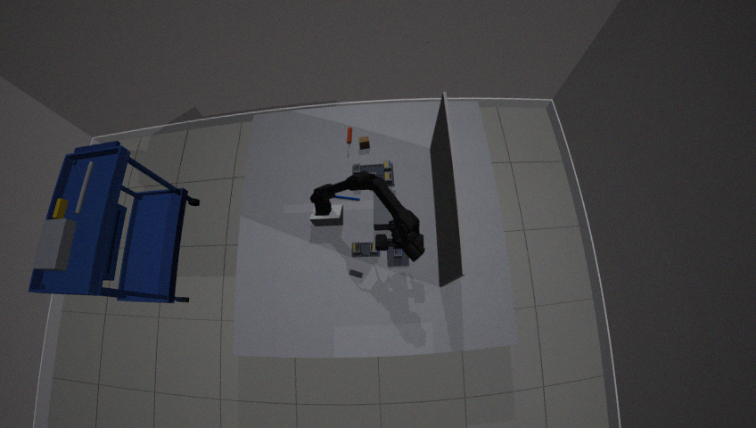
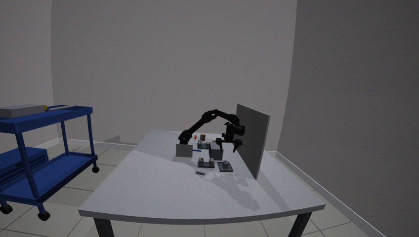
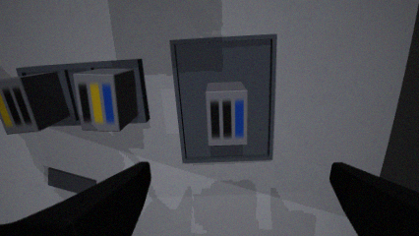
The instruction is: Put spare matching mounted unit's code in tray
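My gripper (image 3: 239, 170) hangs spread wide and holding nothing above the tray (image 3: 224, 147); I judge the release done.

Top view: the arm (image 1: 390, 203) hides part of the tray. Exterior view: the spare (image 2: 225, 164) stands in the tray, below the open fingers. Wrist view: it sits mid-tray, black-black-blue bars up; two other spares (image 3: 102, 99) lie left of the tray. Next I need only retreat without nudging it.
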